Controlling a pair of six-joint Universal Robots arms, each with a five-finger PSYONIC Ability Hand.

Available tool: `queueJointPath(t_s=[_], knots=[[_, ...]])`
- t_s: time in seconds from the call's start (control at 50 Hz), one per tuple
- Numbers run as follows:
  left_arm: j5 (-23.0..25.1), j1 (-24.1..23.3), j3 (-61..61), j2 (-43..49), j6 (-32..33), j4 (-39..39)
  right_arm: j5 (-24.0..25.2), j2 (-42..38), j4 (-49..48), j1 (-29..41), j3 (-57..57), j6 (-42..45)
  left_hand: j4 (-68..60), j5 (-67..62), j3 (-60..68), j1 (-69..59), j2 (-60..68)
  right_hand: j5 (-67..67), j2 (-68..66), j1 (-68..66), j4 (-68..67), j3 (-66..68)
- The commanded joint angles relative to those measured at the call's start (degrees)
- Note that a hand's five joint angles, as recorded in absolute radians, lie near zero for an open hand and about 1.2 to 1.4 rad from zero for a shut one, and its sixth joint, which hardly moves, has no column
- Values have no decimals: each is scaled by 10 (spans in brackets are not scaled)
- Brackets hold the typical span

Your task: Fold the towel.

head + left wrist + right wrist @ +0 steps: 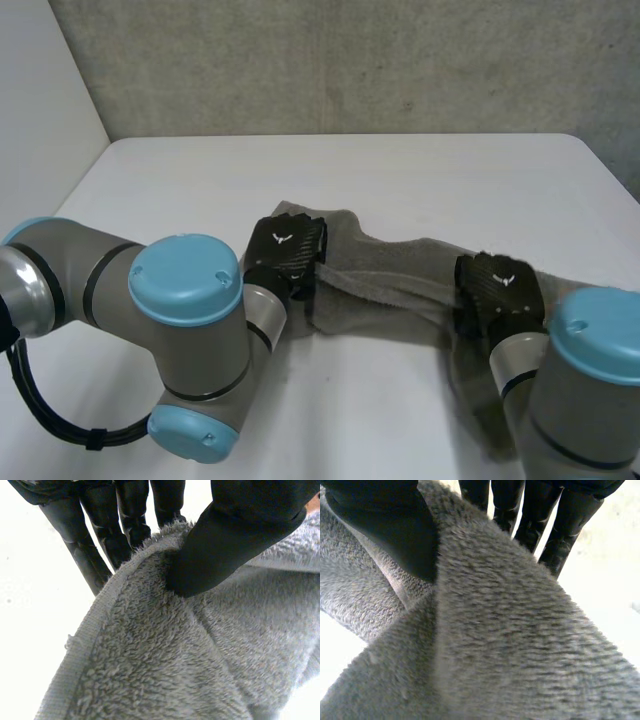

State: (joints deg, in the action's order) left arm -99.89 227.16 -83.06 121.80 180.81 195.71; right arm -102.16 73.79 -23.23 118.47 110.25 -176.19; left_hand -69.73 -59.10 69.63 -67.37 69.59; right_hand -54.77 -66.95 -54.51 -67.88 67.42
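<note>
Nearest the camera in the head view, the left arm (185, 340) and the right arm (590, 390) are reaching forward over the white table (400, 180). Just beyond them the left hand (287, 250) is pinching the towel (390, 285) at its left end. In its wrist view the thumb (235, 535) is pressing down onto the pile while the fingers (90, 555) are backing the hemmed edge from behind. The right hand (500, 288) is gripping the same cloth toward its right end in the same way, thumb on top and fingers behind a fold. More cloth is trailing back beside that arm.

The towel is lying mid-table as a rumpled band strung between the two hands. Whether any of it is hanging clear of the surface I cannot tell.

It is looking like thick grey terry, soft and limp. It is probably light and in no way fragile, but it is likely sagging and bunching wherever nothing is supporting it. The pile should be giving good friction, so slipping seems a small worry. The firmer hem is the better place to take hold — ideally at two corners of one edge, so the cloth is opening flat rather than roping up.

Counting: one towel, two arms, two hands — both closed on the cloth. Farthest off, a grey wall (350, 60) is standing behind the table.
</note>
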Motion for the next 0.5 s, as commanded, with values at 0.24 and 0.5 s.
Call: queueJointPath(t_s=[0.24,0.5], knots=[[7,30,24,80,57,10,166,-4,158,-103,-102,195,-103,-109,104,-126,104,-152,-131,-255,-121,126],[5,96,234,9,138,207,172,-9,-113,-96,-342,238,-103,-109,104,-126,104,-152,-131,-255,-121,126]])
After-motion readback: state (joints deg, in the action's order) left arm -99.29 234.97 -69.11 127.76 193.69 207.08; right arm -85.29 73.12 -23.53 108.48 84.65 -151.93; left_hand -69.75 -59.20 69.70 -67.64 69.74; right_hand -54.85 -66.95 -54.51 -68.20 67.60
